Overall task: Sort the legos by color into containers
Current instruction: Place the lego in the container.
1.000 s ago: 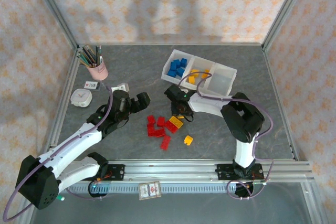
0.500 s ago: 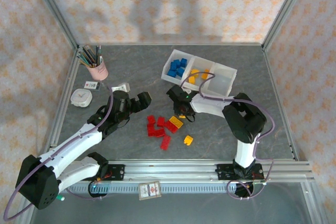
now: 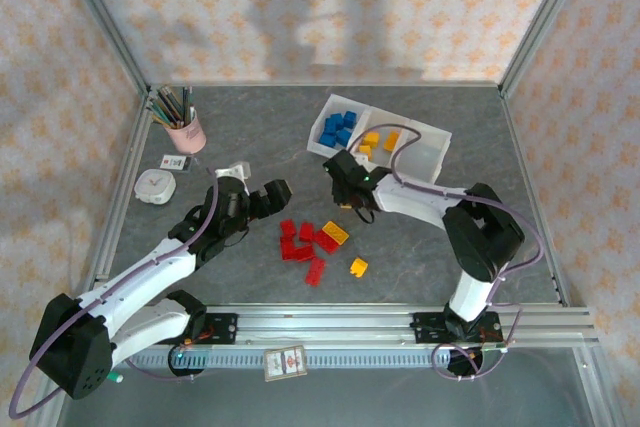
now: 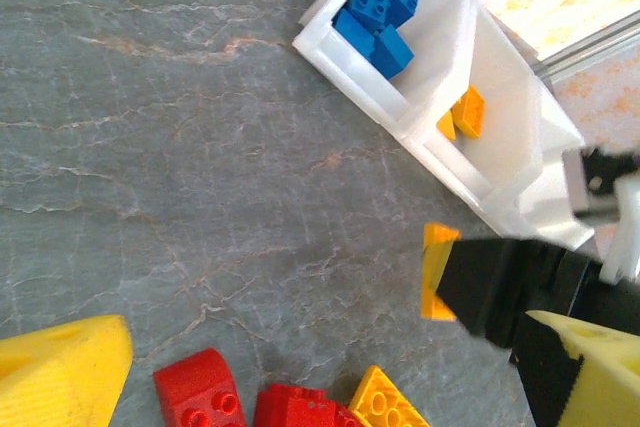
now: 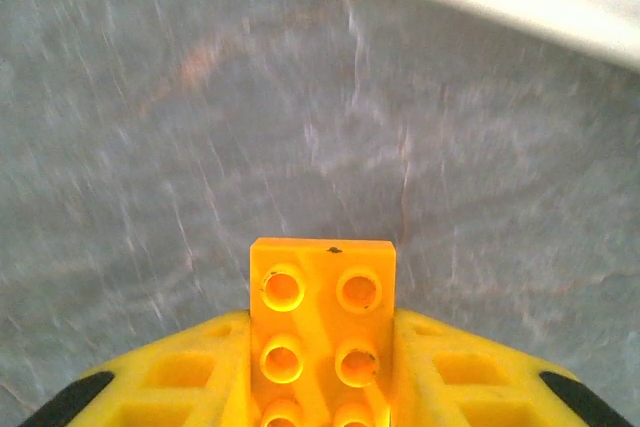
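My right gripper (image 5: pixel 322 347) is shut on a yellow-orange lego (image 5: pixel 322 297), which is held studs-up between the yellow fingers above the bare table. From above, the right gripper (image 3: pixel 352 197) hangs just in front of the white tray (image 3: pixel 446 137). The left wrist view shows the held lego (image 4: pixel 437 272) too. My left gripper (image 3: pixel 280 192) is open over the table, left of the loose red legos (image 3: pixel 300 242). One tray container holds blue legos (image 3: pixel 338 127) and the middle one holds yellow legos (image 3: pixel 378 142). A flat yellow lego (image 3: pixel 335 234) and a small yellow one (image 3: pixel 358 267) lie on the table.
A pink pencil cup (image 3: pixel 185 130), a round white object (image 3: pixel 155 185) and a small card (image 3: pixel 177 161) sit at the back left. Metal frame rails run along the table's sides and front edge. The tray's right compartment (image 3: pixel 425 152) has nothing in it.
My right gripper has closed on the yellow lego and risen with it toward the tray. The left gripper has shifted slightly to the right.
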Action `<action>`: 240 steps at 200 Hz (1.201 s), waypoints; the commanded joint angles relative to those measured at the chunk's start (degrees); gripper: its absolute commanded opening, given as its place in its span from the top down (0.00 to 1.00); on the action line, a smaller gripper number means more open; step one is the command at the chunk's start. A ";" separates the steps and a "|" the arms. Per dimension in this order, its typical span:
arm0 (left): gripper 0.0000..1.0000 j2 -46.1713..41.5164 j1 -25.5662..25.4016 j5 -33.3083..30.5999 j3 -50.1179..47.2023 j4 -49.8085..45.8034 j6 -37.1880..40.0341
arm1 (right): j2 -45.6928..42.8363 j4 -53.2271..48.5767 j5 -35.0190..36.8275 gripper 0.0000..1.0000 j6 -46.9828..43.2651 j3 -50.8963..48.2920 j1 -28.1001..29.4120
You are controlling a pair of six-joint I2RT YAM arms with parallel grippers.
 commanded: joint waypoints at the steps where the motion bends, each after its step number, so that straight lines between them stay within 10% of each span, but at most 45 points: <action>1: 0.01 0.76 0.52 1.20 1.86 2.45 1.03 | -1.50 -0.54 4.03 0.66 -3.28 4.40 -3.46; 146: 0.01 13.08 0.52 0.42 9.76 7.38 3.35 | 23.67 -2.98 5.27 0.66 -11.16 34.63 -19.93; 240: 0.01 11.58 0.52 0.63 10.26 5.49 4.20 | 15.57 -2.31 1.58 0.51 -10.59 31.75 -19.51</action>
